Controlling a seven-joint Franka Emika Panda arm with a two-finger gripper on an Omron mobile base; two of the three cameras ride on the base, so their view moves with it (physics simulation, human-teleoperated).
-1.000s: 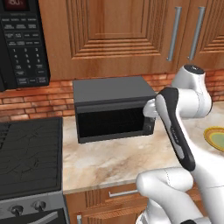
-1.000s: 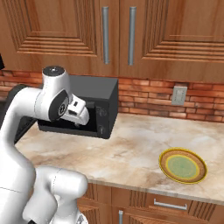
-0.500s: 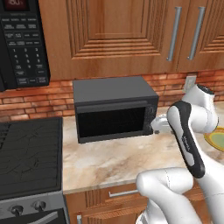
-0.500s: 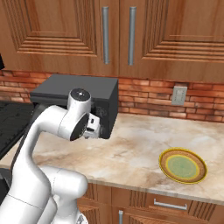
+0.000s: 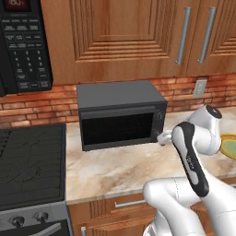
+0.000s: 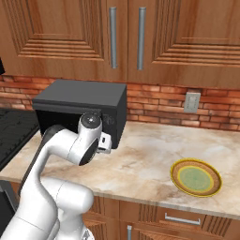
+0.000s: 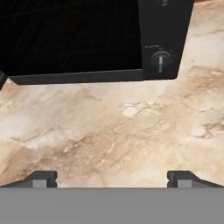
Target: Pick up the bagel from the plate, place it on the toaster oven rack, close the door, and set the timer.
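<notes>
While the oven (image 5: 120, 113) sits on the counter (image 6: 150, 161) with its door (image 5: 117, 129) shut, the plate (image 6: 195, 177) lies well apart at four o'clock from the gripper (image 7: 112, 177). Its fingers (image 7: 41, 178) stand wide open over bare counter, a knob (image 7: 160, 61) at one o'clock.

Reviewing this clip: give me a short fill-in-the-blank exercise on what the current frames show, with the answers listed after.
1. The oven door is ____.
2. The plate holds ____ bagel.
3. The gripper has its jaws ____, holding nothing.
4. The oven's knob sits on the ____ side of its front.

Missing words: shut; no; open; right
</notes>
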